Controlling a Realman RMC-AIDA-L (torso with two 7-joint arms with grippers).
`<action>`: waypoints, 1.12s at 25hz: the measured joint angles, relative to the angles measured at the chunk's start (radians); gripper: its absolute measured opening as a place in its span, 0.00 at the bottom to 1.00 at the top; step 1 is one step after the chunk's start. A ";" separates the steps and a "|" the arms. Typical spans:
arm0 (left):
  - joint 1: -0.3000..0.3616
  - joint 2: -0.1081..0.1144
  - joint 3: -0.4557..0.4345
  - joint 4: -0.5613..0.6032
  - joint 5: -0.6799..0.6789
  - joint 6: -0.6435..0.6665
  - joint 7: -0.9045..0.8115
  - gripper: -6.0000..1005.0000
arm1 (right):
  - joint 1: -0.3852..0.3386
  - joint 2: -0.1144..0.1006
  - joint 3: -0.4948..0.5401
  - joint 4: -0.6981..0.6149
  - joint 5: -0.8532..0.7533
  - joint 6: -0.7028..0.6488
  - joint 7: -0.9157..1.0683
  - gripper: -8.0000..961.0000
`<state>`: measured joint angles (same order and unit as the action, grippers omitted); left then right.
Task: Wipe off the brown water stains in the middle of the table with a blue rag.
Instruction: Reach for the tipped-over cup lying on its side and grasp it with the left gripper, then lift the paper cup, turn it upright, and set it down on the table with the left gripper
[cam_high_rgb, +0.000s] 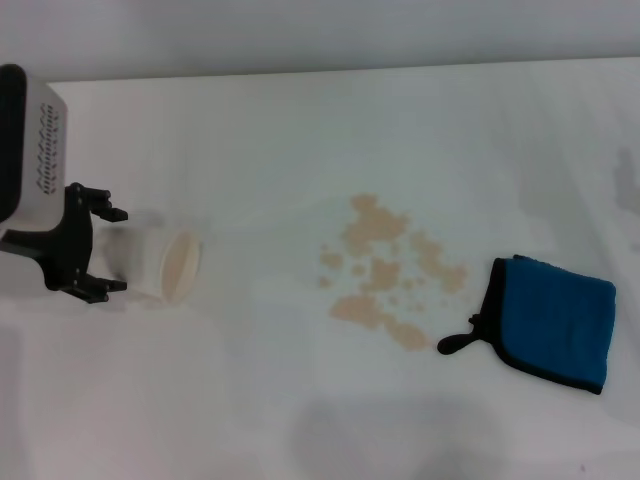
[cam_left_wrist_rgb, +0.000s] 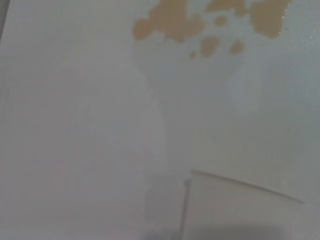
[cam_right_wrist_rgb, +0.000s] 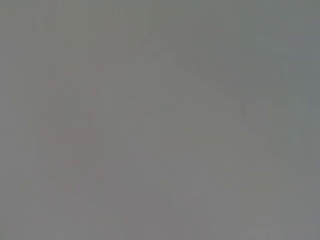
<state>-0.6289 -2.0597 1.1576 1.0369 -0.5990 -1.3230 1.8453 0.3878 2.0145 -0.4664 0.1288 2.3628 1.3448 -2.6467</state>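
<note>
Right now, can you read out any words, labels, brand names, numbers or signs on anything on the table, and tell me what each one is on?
None can be read.
Blue rag: plain, no tag text visible.
White paper cup, lying on its side by the left gripper: no print visible.
Table: bare apart from the brown water stains.

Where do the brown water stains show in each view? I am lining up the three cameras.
Head view: the cluster of tan-brown water stains sits mid-table, between the tipped white paper cup and the folded blue rag.
Left wrist view: the stains run along the top edge.
Right wrist view: not in it.
Shared landmark: the cup, seen in the head and left wrist views.
</note>
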 joint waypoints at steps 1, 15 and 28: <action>0.000 -0.003 0.002 -0.010 -0.001 0.013 0.004 0.85 | 0.000 0.000 0.000 -0.002 -0.002 0.000 0.004 0.50; -0.029 -0.010 0.005 -0.167 -0.059 0.145 0.078 0.83 | 0.002 -0.002 -0.011 -0.022 -0.024 -0.003 0.022 0.50; -0.015 -0.010 -0.003 -0.186 -0.184 0.191 0.129 0.76 | 0.006 -0.003 -0.014 -0.046 -0.024 -0.025 0.024 0.50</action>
<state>-0.6444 -2.0694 1.1543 0.8507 -0.7827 -1.1321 1.9747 0.3937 2.0110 -0.4806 0.0833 2.3387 1.3202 -2.6231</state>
